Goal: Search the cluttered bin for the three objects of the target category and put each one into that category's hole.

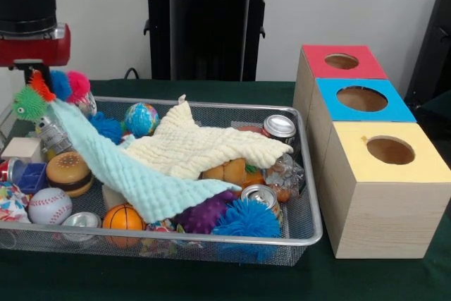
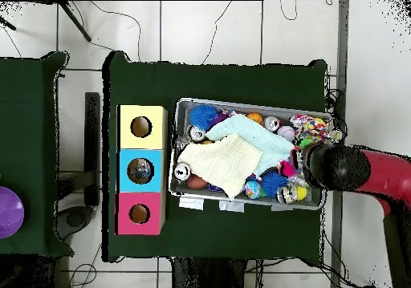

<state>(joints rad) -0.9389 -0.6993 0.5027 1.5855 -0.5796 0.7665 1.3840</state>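
A wire mesh bin [image 1: 211, 239] is full of mixed toys. A light blue cloth [image 1: 127, 174] runs taut from its upper left corner down across the bin, and a cream cloth [image 1: 197, 146] lies over its middle. My gripper [image 1: 39, 84] hangs at the bin's left end, shut on the blue cloth's raised corner, among green [image 1: 27, 103], blue and pink spiky balls. In the overhead view the arm's black head [image 2: 333, 166] hides the gripper. Three hole boxes stand beside the bin: red [image 1: 343, 61], blue [image 1: 361, 98] and yellow [image 1: 390, 150].
Showing in the bin are silver cans [image 1: 280, 127] [image 1: 258, 195], a baseball [image 1: 49, 206], a small basketball [image 1: 123, 218], a globe ball [image 1: 141, 118], a burger toy [image 1: 68, 172] and a blue spiky ball [image 1: 246, 220]. The cloths cover other items.
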